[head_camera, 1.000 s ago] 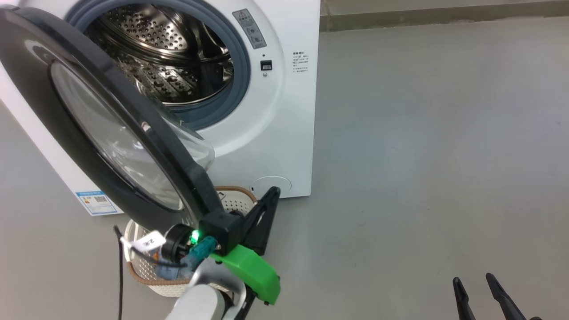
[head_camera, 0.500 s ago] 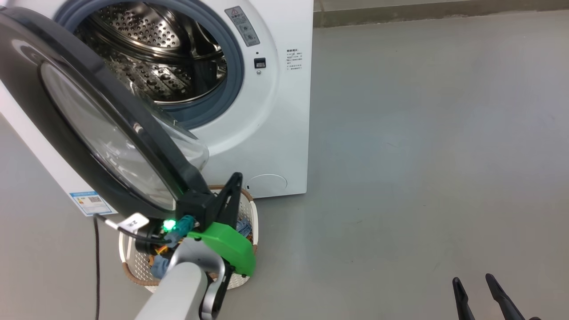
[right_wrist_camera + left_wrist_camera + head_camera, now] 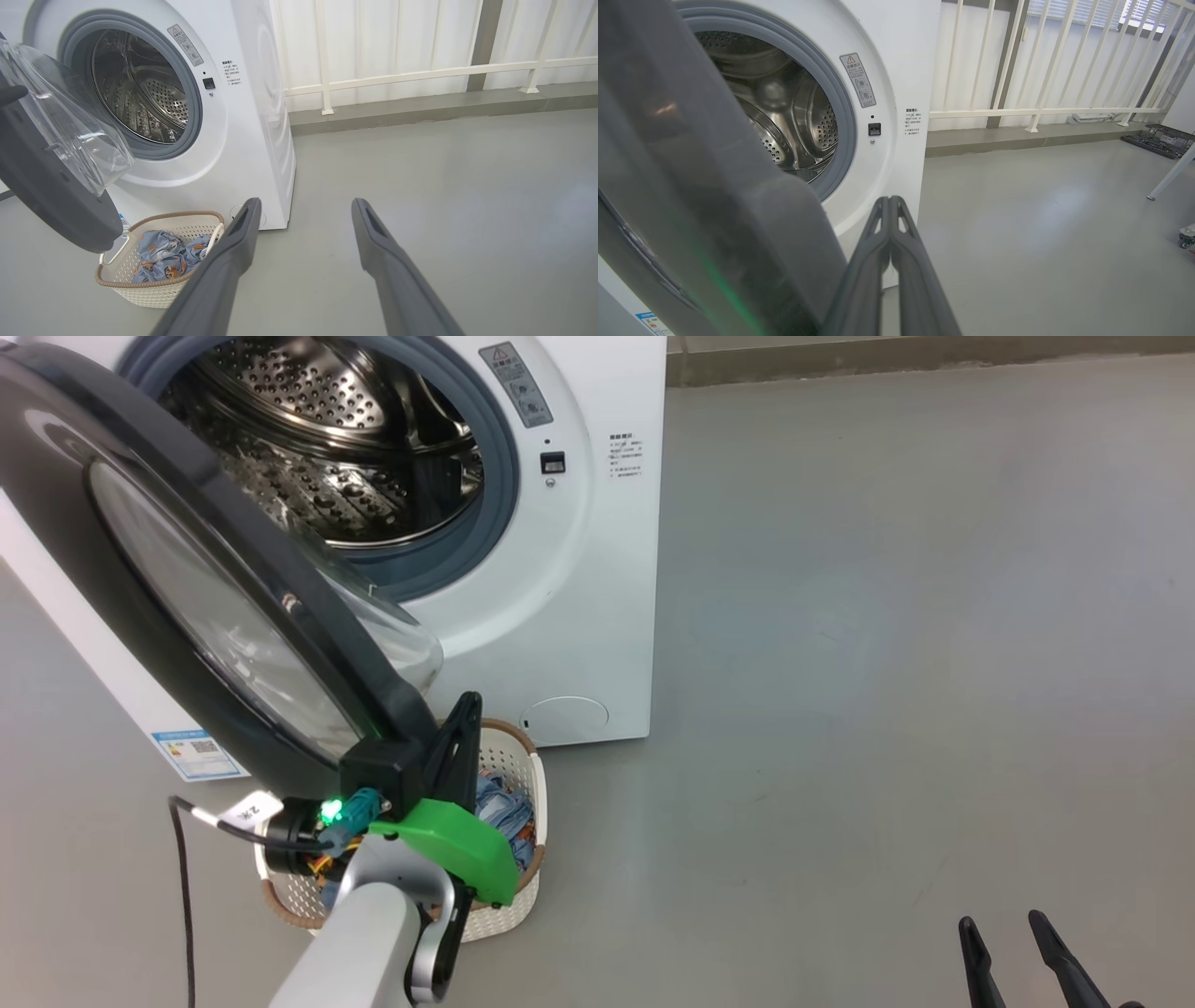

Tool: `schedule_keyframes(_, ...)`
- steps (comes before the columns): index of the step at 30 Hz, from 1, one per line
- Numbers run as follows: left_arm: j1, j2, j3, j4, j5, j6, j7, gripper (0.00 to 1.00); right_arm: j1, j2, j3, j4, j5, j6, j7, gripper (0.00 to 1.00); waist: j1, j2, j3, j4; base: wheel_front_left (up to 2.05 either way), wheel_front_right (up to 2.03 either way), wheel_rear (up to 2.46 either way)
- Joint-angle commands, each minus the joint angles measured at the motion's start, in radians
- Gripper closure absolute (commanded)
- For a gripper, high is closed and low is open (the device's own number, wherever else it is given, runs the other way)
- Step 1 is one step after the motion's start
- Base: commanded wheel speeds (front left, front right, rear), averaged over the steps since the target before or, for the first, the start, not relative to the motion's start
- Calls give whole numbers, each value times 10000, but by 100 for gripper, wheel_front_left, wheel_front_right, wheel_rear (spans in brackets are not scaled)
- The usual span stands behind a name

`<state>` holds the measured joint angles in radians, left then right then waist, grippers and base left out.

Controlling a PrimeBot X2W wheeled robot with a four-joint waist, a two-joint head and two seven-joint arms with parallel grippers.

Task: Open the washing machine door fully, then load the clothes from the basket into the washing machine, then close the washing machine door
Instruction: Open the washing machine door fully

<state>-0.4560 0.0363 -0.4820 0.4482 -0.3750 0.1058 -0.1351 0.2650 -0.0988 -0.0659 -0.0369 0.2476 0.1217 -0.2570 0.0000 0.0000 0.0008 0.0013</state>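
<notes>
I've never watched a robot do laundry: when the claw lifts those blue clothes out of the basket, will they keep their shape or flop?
Probably flop: the clothes lie crumpled in soft folds, so they should drape from a pinch. They look thin, so likely light. Bunched together in the basket, one pull may drag another piece along.

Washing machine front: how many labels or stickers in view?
3: a grey warning sticker right of the gasket, a printed text block near the front's right edge, a blue label low at the left. The open door may hide others.
</notes>
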Motion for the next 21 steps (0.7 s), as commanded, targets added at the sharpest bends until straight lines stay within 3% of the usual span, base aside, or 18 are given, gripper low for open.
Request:
schedule_keyframes(1, -351, 366, 487, -122, -121, 211, -104, 100, -316, -140, 192, -202, 0, 90, -47, 0, 0, 0, 9, 32, 0, 0, 0)
schedule_keyframes(21, 750, 681, 354, -1849, 27, 950, -162, 100, -285, -86, 115, -125, 121, 90, -47, 0, 0, 0, 152, 958, 0, 0, 0)
